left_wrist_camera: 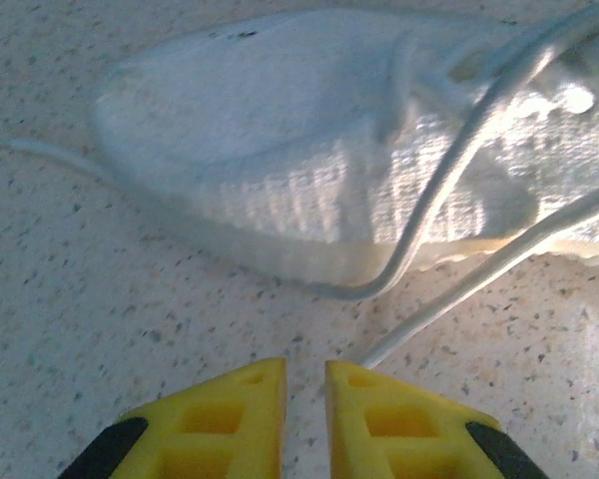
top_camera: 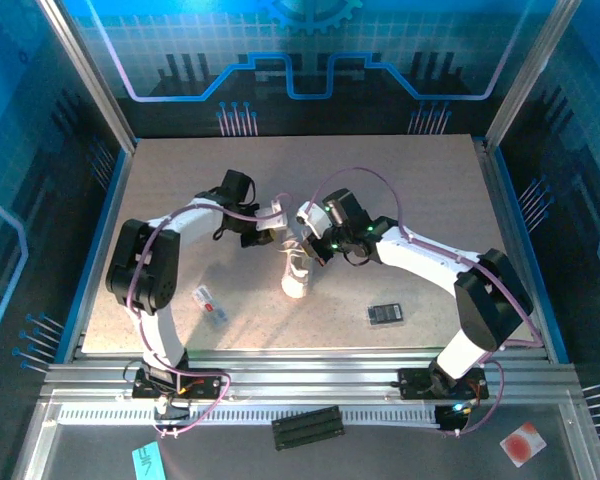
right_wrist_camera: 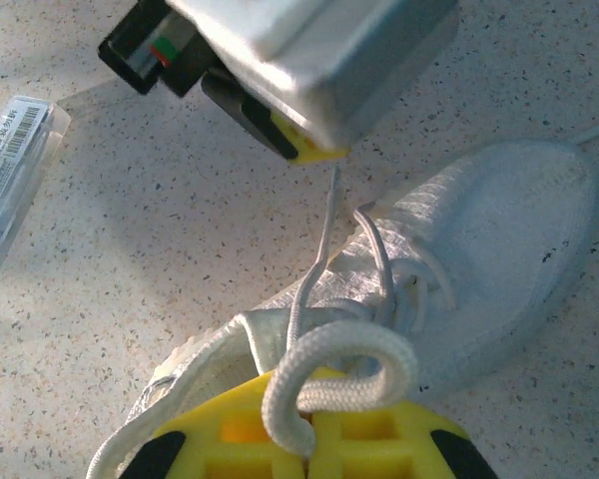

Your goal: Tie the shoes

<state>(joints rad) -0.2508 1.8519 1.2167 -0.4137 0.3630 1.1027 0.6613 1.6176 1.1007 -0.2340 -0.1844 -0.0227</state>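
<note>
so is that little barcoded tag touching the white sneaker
No, the small clear barcoded tag lies at the left edge, with bare speckled tabletop between it and the white knit sneaker.

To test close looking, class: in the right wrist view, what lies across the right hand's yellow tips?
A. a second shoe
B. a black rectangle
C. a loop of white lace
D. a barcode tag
C: a loop of white lace curls over the top of the right hand, just in front of the sneaker.
</note>
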